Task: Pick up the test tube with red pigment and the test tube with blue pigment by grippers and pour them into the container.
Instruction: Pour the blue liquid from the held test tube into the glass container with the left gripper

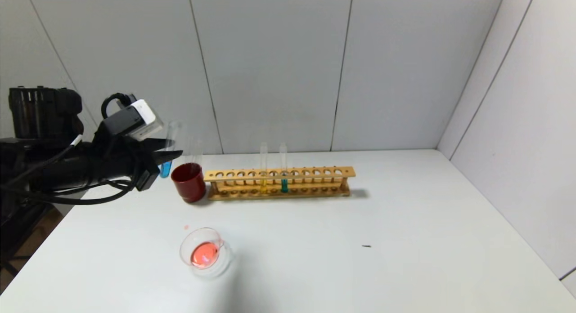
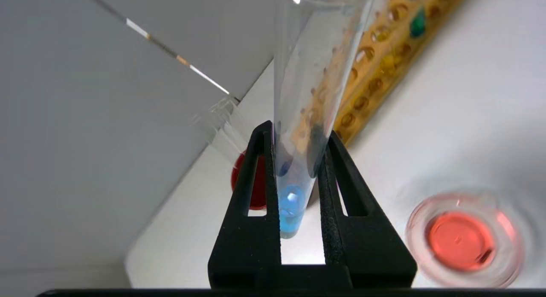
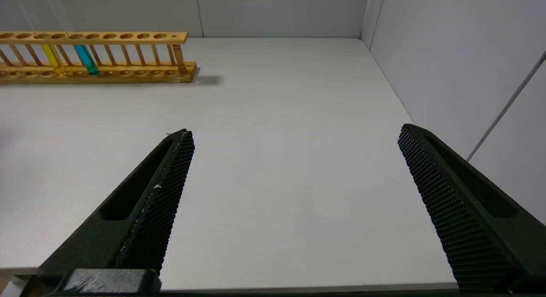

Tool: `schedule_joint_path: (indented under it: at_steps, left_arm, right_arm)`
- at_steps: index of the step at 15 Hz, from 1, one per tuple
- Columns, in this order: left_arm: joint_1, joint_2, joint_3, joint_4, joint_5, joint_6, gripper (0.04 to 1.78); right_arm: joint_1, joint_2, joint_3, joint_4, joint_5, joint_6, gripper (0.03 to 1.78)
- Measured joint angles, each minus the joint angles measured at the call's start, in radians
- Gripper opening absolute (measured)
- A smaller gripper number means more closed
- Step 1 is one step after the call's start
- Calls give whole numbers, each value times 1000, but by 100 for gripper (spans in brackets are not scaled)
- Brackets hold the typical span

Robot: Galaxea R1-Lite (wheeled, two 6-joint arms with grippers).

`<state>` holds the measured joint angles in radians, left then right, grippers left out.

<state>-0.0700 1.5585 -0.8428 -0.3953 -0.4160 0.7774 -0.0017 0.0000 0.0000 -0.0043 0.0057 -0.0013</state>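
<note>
My left gripper (image 1: 168,153) is shut on the test tube with blue pigment (image 1: 166,168) and holds it upright above the table's far left, beside the dark red cup. In the left wrist view the two fingers (image 2: 251,194) clamp the lower part of the tube (image 2: 315,53), with the blue liquid at its bottom. The container (image 1: 204,253), a clear glass dish, stands nearer the front and holds orange-red liquid; it also shows in the left wrist view (image 2: 463,239). A clear tube (image 1: 196,152) with no liquid showing leans in the red cup. My right gripper (image 3: 296,130) is open and empty over bare table.
A dark red cup (image 1: 189,181) stands left of a long wooden rack (image 1: 315,173). The rack holds a yellow-liquid tube (image 1: 263,169) and a teal-liquid tube (image 1: 283,169). Grey walls close the back and right of the white table (image 1: 360,241).
</note>
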Motion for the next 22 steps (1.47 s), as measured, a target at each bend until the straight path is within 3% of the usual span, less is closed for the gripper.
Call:
schedule_joint_path:
  at_steps: [2,10,16,22]
  left_arm:
    - [26,-12,19,3,-41,157,31]
    - [47,14,185,20,-39,654,31]
    - [97,92,213,0,-48,878,31]
    - [97,141,192,4,-43,980,31]
  right_arm:
    - [0,0,0,0,0,0,175]
    - [0,0,0,0,0,0,175]
    - [0,0,0,0,0,0,175]
    - [0,0,0,0,0,0,175]
